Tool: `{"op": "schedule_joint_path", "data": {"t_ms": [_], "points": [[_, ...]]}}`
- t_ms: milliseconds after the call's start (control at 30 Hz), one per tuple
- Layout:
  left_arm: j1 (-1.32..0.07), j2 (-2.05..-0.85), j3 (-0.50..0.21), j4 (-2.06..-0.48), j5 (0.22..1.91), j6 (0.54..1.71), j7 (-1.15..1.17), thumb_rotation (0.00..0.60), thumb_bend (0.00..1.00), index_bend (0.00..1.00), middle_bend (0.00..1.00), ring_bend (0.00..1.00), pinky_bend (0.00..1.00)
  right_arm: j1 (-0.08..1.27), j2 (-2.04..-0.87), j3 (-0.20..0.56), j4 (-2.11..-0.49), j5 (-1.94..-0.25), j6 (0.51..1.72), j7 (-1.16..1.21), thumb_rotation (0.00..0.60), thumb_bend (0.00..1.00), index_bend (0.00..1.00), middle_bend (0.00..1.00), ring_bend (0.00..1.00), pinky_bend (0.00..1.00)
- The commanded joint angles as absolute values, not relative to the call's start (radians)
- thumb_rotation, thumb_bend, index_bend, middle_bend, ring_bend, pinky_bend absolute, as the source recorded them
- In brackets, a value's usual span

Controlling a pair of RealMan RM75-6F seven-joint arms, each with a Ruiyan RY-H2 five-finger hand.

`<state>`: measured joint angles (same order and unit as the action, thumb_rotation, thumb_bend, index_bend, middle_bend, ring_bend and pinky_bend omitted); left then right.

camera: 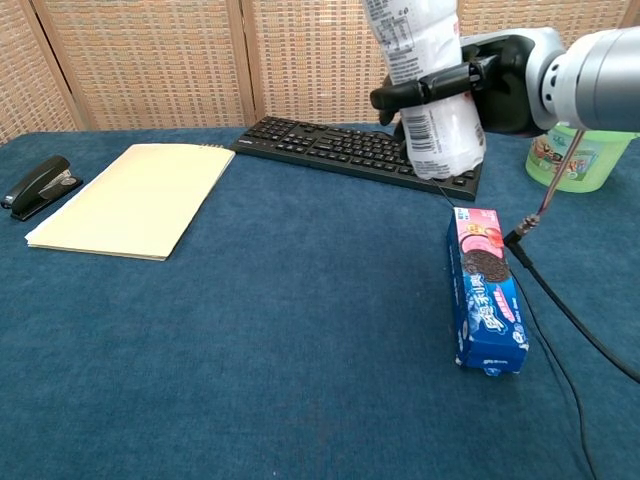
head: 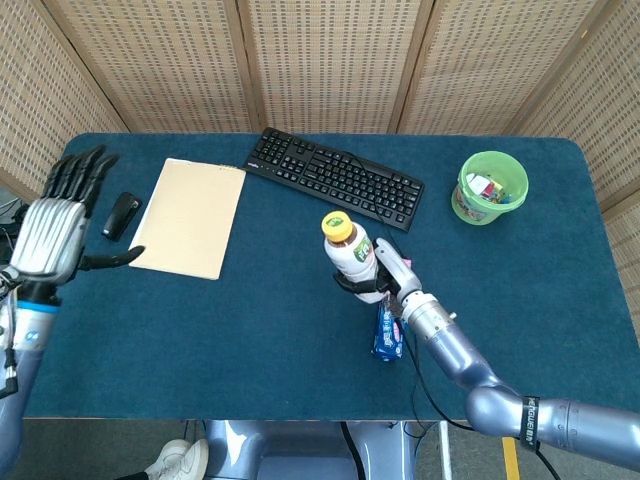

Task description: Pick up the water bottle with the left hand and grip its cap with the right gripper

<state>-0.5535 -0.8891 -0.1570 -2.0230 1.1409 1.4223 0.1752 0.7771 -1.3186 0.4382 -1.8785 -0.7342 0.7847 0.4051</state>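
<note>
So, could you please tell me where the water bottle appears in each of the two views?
Head view: the water bottle stands just right of centre, yellow cap up, held by the right hand.
Chest view: it is at the upper right, its top cut off by the frame, with fingers wrapped around it.
Shared landmark: the keyboard lies just behind it in both.
</note>
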Motion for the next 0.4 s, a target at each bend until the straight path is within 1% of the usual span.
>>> {"op": "schedule_joint_path", "data": {"t_ms": [33, 267, 400], "points": [[-0.415, -0.961, -0.044, -1.979, 1.183, 1.508, 0.182, 0.600, 0.00, 0.00, 0.00, 0.00, 0.00, 0.779, -1.327, 0.442, -1.882, -0.741, 0.786, 0.410, 0.600, 0.49, 0.65, 0.67, 0.76, 0.79], [-0.360, -1.021, 0.002, -1.924, 1.181, 1.472, 0.183, 0.600, 0.00, 0.00, 0.00, 0.00, 0.00, 0.779, -1.338, 0.440, -1.883, -0.750, 0.789, 0.409, 0.600, 0.49, 0.65, 0.67, 0.76, 0.79], [-0.349, -1.045, 0.006, -1.894, 1.195, 1.456, 0.182, 0.600, 0.00, 0.00, 0.00, 0.00, 0.00, 0.777, -1.344, 0.439, -1.885, -0.749, 0.790, 0.413, 0.600, 0.49, 0.65, 0.67, 0.76, 0.79]]}}
